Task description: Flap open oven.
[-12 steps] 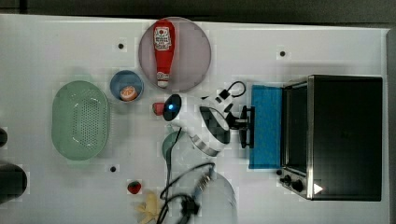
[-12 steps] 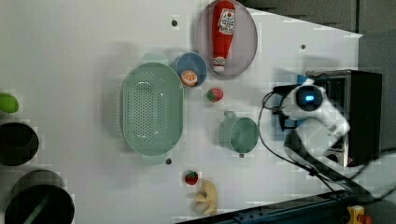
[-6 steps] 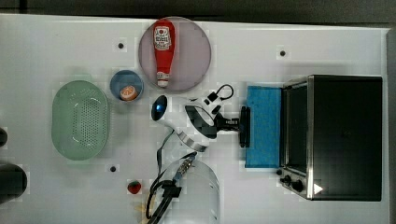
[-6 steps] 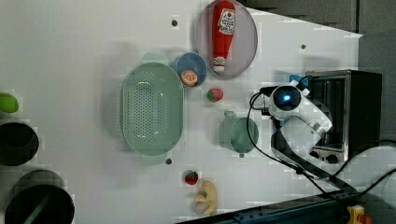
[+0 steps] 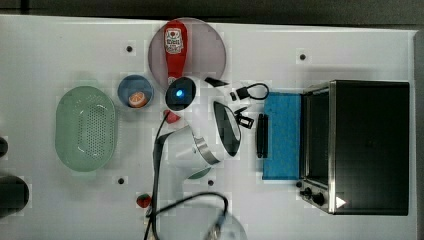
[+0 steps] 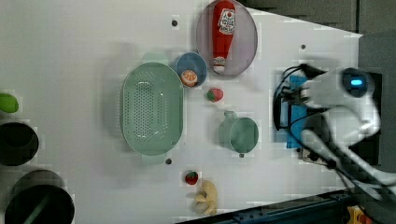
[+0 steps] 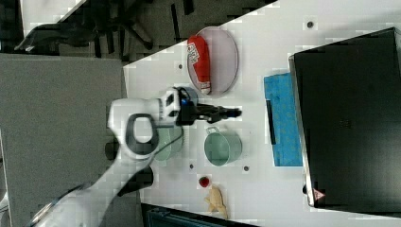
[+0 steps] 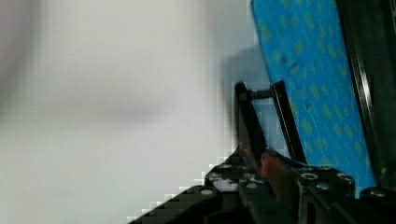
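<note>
The oven (image 5: 370, 145) is a black box with a silver front frame, standing at the top view's right. Its blue-tinted glass door (image 5: 282, 135) lies flapped down flat on the white table, bar handle (image 5: 262, 135) at the outer edge. My gripper (image 5: 246, 120) hovers just off the handle toward the top view's left, apart from it, fingers a narrow gap apart with nothing between them. The right view shows the gripper (image 7: 231, 112) pointing at the door (image 7: 283, 123) with bare table between. In the wrist view the handle (image 8: 247, 116) and the blue door (image 8: 308, 70) lie beyond my fingertips (image 8: 280, 172).
A ketchup bottle (image 5: 175, 47) lies on a round plate (image 5: 210, 45). A blue bowl (image 5: 135, 92), a green colander (image 5: 86, 127), a green mug (image 7: 222, 146) and a strawberry (image 5: 143, 201) dot the table. Dark pots (image 6: 16, 142) stand at the left view's left edge.
My arm has drawn back from the door handle toward the top view's left. The door lay flat in all frames.
</note>
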`<state>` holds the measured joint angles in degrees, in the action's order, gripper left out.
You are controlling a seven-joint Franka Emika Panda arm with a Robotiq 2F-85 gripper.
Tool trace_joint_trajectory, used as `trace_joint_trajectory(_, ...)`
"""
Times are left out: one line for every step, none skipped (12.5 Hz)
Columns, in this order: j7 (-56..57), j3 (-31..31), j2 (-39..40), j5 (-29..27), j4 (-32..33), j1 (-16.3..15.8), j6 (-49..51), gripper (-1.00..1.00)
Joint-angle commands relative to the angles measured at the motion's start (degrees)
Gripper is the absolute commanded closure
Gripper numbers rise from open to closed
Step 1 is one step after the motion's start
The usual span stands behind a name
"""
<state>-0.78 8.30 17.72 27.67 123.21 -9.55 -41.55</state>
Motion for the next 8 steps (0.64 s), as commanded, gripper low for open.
trace_joint_trajectory(-2.99,0.20,-7.73,-10.91,-2.30,0.65,2.79,0.65)
trace_joint_trajectory(-2.99,0.58,-10.42,-16.13,-2.38,0.66,4.52,0.65)
trace_joint_trajectory(-2.99,1.02,-13.28,-20.71,-2.67,0.70,6.30,0.65)
trace_joint_trajectory(-2.99,1.52,-16.30,-23.86,-3.19,0.70,8.30,0.65)
trace_joint_trajectory(-2.99,2.00,-19.18,-25.06,-3.83,0.70,11.11,0.65)
trace_joint_trajectory(-3.05,2.39,-21.82,-25.07,-4.61,0.71,14.57,0.65)
trace_joint_trajectory(-4.16,2.76,-24.07,-25.07,-5.54,0.70,18.51,0.65)
trace_joint_trajectory(-6.43,2.81,-25.90,-25.07,-6.74,0.70,22.66,0.65)
